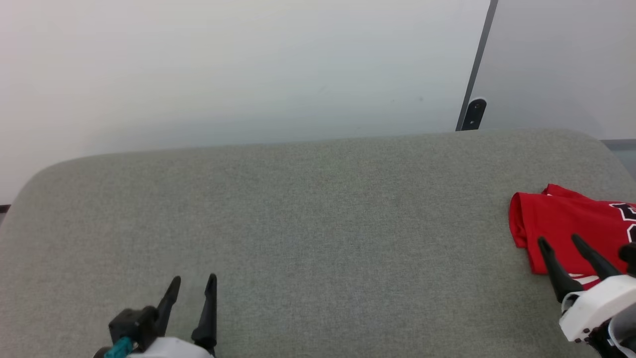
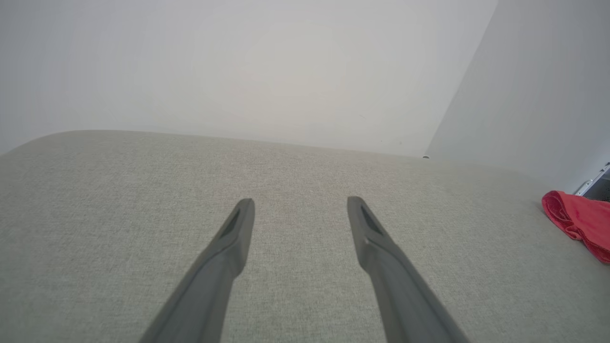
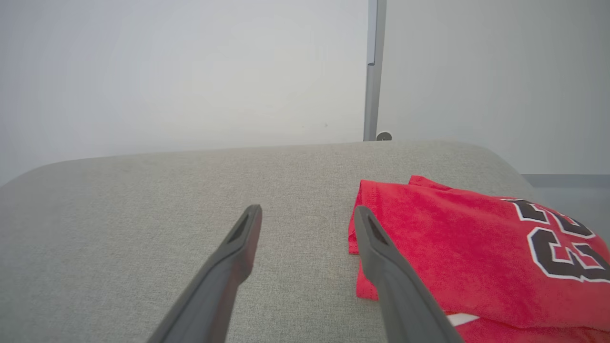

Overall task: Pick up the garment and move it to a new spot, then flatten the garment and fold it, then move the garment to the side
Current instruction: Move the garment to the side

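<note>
Garment (image 1: 571, 219) lies folded at the right end of the grey cushion (image 1: 318, 223). My right gripper (image 1: 559, 239), wide open and empty, hangs over its near corner. My left gripper (image 1: 194, 278) is wide too.

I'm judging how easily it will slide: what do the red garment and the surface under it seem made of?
The garment: soft matte knit, perhaps cotton or a blend; fuzzy face, limp folds. The surface: grey-green woven upholstery; flecked weave shows, edges look rounded and padded.
</note>
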